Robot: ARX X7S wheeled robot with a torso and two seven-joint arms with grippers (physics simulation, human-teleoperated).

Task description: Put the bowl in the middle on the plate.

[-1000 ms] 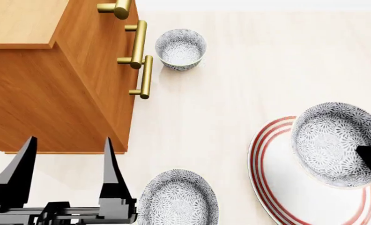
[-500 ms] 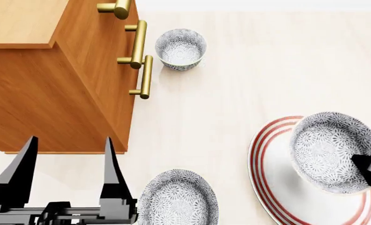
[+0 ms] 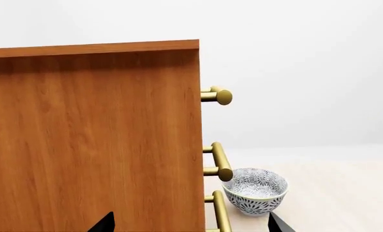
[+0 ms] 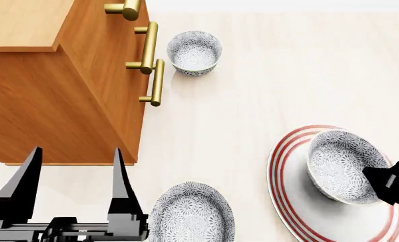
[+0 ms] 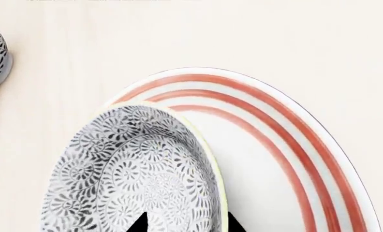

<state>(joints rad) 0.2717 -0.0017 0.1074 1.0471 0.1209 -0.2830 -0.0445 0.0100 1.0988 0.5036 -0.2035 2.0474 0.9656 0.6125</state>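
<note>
The bowl [image 4: 339,165], white with a dense grey-blue flower pattern, is tilted over the middle and back of the plate [image 4: 288,199], a wide white plate with red rings. My right gripper [image 4: 390,184] is partly open around the bowl's rim. In the right wrist view one fingertip is inside the bowl [image 5: 130,176] and the other is outside it, with my right gripper [image 5: 186,224] over the plate [image 5: 278,162]. I cannot tell whether the bowl touches the plate. My left gripper [image 4: 75,155] stands open and empty at the near left, seen also as left gripper [image 3: 191,225].
A wooden cabinet [image 4: 58,96] with brass handles [image 4: 150,48] fills the left side. A look-alike bowl [image 4: 195,52] stands by the handles, shown also as far bowl [image 3: 256,189]. Another patterned bowl [image 4: 191,212] sits near my left gripper.
My right gripper has lowered the bowl toward the plate and shifted it slightly left. The left arm and the other two bowls have not moved.
</note>
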